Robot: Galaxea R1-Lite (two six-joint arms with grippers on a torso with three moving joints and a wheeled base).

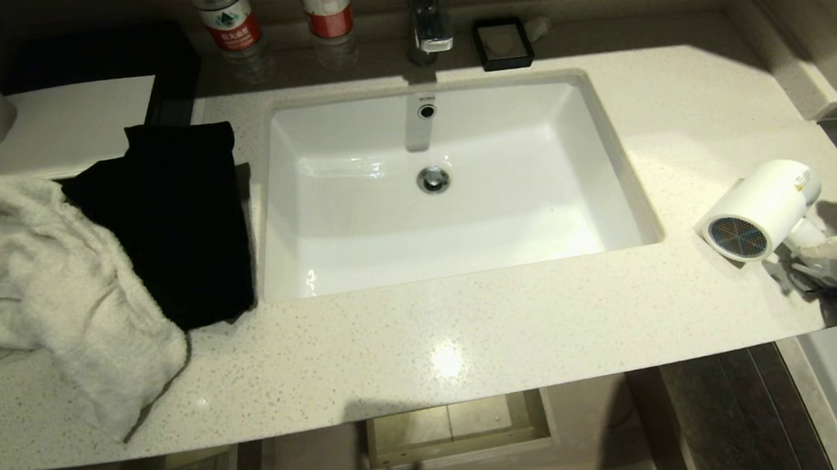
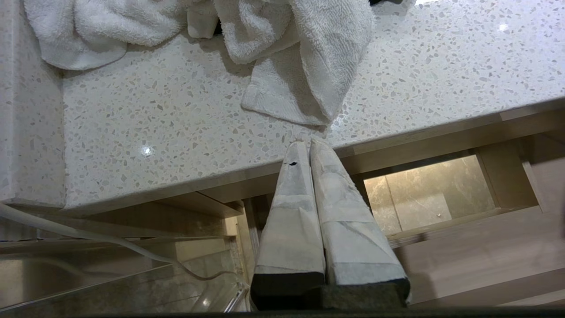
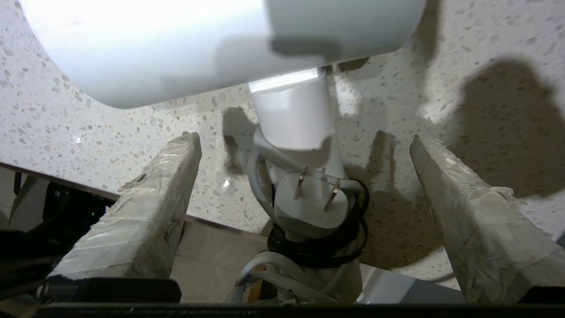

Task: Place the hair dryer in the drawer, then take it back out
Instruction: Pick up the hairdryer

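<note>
The hair dryer [image 1: 760, 208] lies on its side at the right end of the speckled surface [image 1: 500, 318], right of the sink [image 1: 442, 186], grille facing near-left. The right hand [image 3: 304, 145] straddles its handle with fingers spread wide, gripping nothing. Below the near edge, the drawer [image 1: 460, 432] stands open. The left hand [image 2: 308, 148], fingers pressed together, hangs near the white towel [image 2: 304, 66].
</note>
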